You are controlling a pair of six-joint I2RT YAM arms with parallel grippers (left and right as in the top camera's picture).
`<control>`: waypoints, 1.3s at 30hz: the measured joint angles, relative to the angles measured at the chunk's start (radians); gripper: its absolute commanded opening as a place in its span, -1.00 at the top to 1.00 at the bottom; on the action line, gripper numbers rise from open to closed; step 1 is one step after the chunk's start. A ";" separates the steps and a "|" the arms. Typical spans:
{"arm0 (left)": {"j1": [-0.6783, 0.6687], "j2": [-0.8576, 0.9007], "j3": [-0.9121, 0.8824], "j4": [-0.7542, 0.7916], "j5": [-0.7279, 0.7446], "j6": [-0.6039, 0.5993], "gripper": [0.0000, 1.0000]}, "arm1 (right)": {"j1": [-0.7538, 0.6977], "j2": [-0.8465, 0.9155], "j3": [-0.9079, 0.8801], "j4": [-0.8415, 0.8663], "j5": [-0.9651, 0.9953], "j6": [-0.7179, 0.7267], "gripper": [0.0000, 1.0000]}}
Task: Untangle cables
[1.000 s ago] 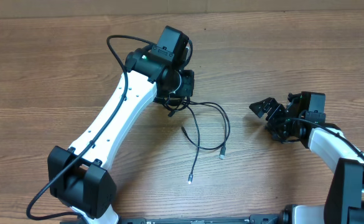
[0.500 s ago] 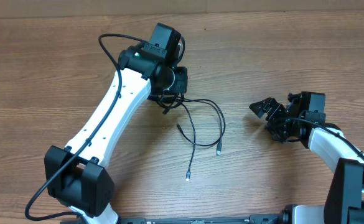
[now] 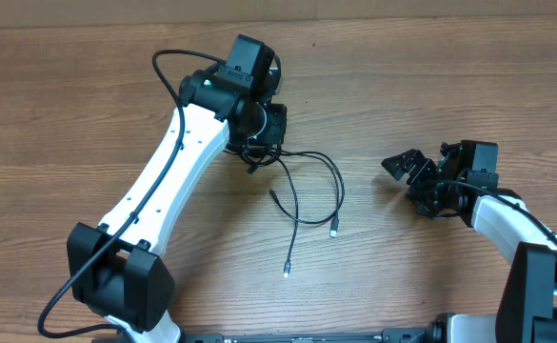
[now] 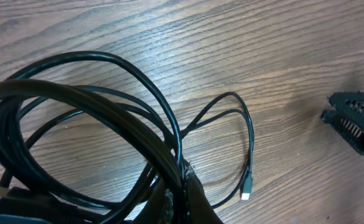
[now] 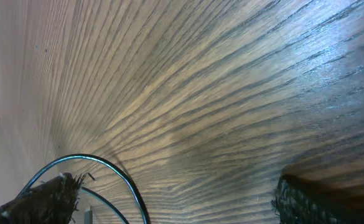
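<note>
Cables: thin black cords, bunched in loops at upper centre of the overhead view, loose strands trailing toward lower right on the wood.
Plug ends: three small tips lie apart, one at centre, one lower.
Left gripper: closed tight, pinching the cable bunch.
Right gripper: fingers spread wide, holding nothing, at right, well apart from the cords.
Table: brown wood grain.
</note>
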 measured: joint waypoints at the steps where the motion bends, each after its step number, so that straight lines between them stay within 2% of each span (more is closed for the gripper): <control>1: 0.000 -0.003 0.000 0.000 0.000 0.005 0.91 | 0.000 0.000 0.000 0.001 0.000 0.000 -1.00; 13: 0.000 -0.063 -0.005 0.025 0.023 0.030 0.91 | 0.000 0.000 0.000 0.000 0.000 0.000 -1.00; 25: -0.018 -0.064 -0.156 0.138 0.030 0.033 0.91 | 0.000 0.000 0.000 0.001 0.000 0.000 -1.00; 39: -0.018 -0.064 -0.161 0.159 0.030 0.033 0.91 | 0.000 0.000 0.000 0.000 0.000 0.000 -0.99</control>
